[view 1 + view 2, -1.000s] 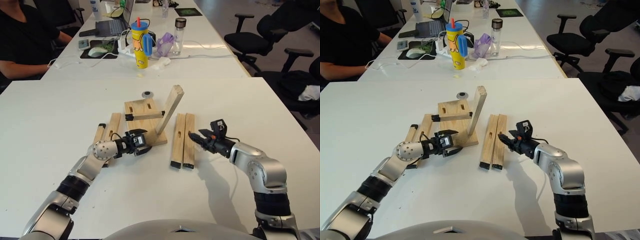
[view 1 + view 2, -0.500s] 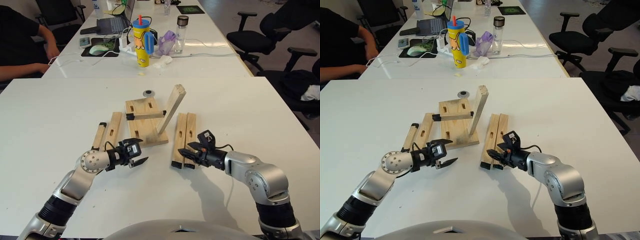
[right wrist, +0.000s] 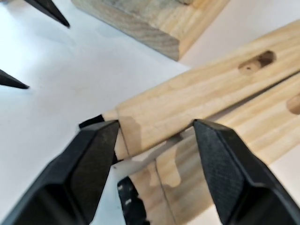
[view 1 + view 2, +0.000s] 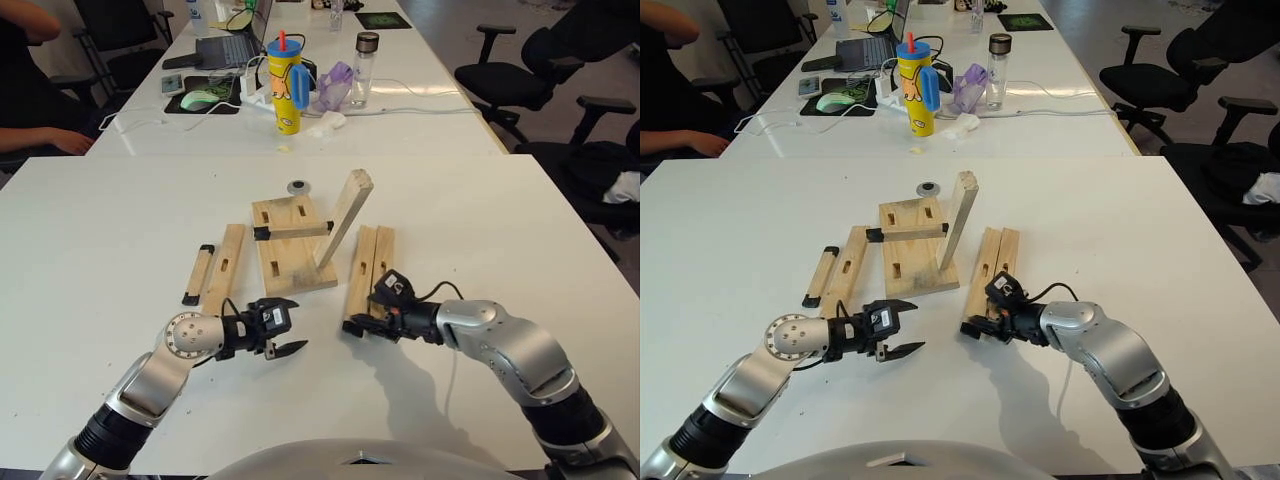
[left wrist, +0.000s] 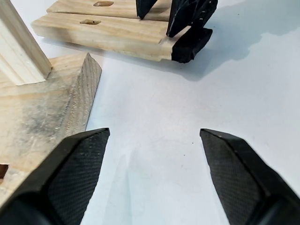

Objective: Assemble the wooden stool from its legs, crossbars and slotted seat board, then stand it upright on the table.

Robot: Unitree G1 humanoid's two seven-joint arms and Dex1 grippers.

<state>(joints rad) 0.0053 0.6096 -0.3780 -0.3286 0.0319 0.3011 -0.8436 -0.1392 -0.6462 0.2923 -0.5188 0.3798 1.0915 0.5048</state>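
The slotted seat board (image 4: 285,262) lies flat on the white table (image 4: 120,220). One leg (image 4: 343,218) stands tilted in it, braced by a dark-ended crossbar (image 4: 292,231). Two more legs (image 4: 370,270) lie side by side to its right. A further leg (image 4: 224,265) and a short crossbar (image 4: 199,273) lie to its left. My right gripper (image 4: 362,322) is open, its fingers (image 3: 93,159) straddling the black-tipped near end of the leg (image 3: 187,101) closest to the board. My left gripper (image 4: 283,337) hangs open over bare table, just in front of the seat board's near corner (image 5: 56,89).
A small round disc (image 4: 297,187) lies behind the seat board. On the far table stand a yellow cup (image 4: 284,85), a bottle (image 4: 363,68) and a laptop (image 4: 222,45). Office chairs (image 4: 520,80) stand at the right. Bare table lies on both sides.
My left gripper has drawn back from the seat board toward the near edge. My right gripper has moved left and nearer, from beside the lying legs to their near end.
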